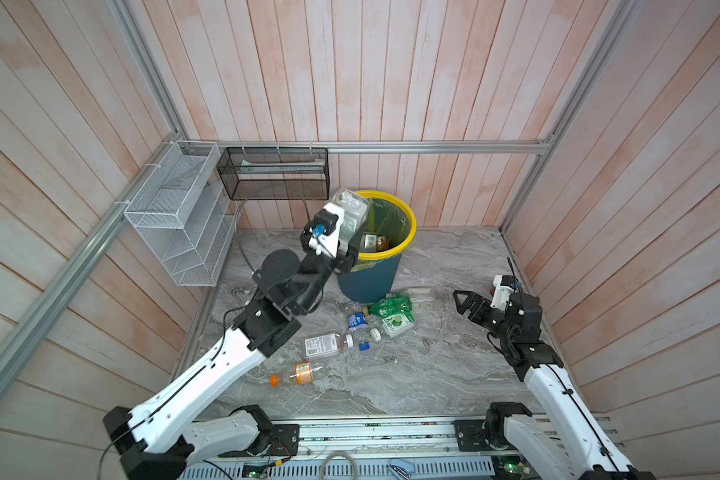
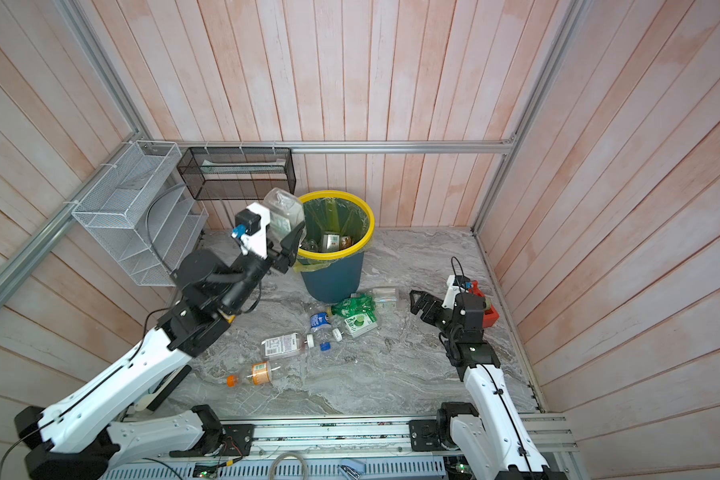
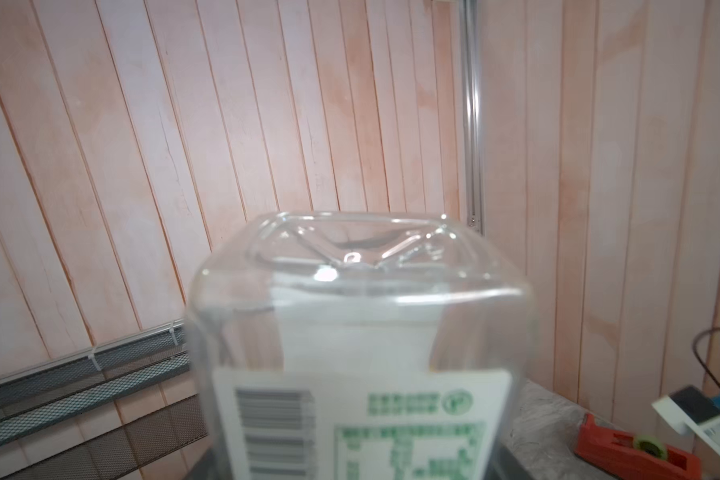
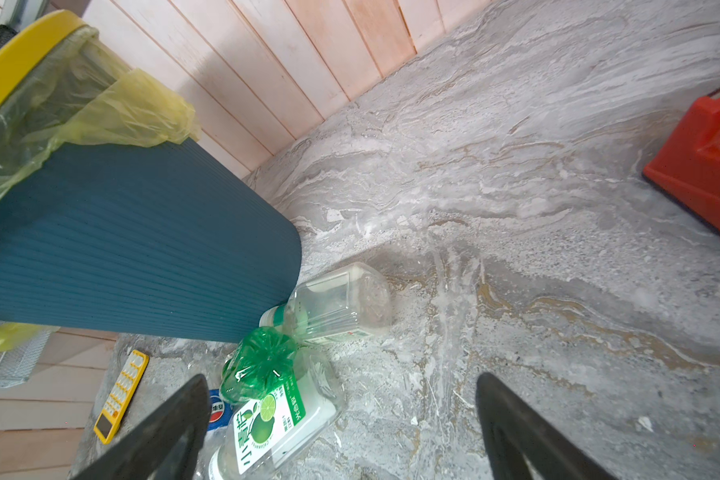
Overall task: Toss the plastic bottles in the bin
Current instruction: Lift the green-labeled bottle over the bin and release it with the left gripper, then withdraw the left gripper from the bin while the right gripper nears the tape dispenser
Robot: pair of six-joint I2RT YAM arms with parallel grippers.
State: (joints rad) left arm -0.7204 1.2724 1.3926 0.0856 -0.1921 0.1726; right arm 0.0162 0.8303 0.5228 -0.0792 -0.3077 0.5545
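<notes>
My left gripper [image 1: 347, 246] [image 2: 287, 245] is raised at the left rim of the bin [image 1: 409, 232] [image 2: 366, 235]. It is shut on a clear square plastic bottle [image 1: 352, 211] [image 2: 283, 208] [image 3: 358, 332] with a white and green label, base up. Other bottles [image 1: 376, 242] lie inside the bin. On the floor lie a green bottle [image 1: 389, 306] [image 4: 258, 361], a lime-label bottle [image 1: 398, 325] [image 4: 275, 428], a blue-label bottle [image 1: 356, 322], a white-capped bottle [image 1: 327, 345], an orange-capped bottle [image 1: 298, 373] and a clear bottle [image 4: 337, 303]. My right gripper [image 1: 462, 301] [image 2: 417, 303] [image 4: 341, 382] hovers open right of them.
A red tape dispenser [image 2: 490, 315] [image 4: 703, 166] sits by the right wall behind my right wrist. A yellow calculator [image 4: 119, 397] lies under my left arm. A white wire rack [image 1: 179, 216] and a black mesh basket [image 1: 273, 172] hang in the back-left corner.
</notes>
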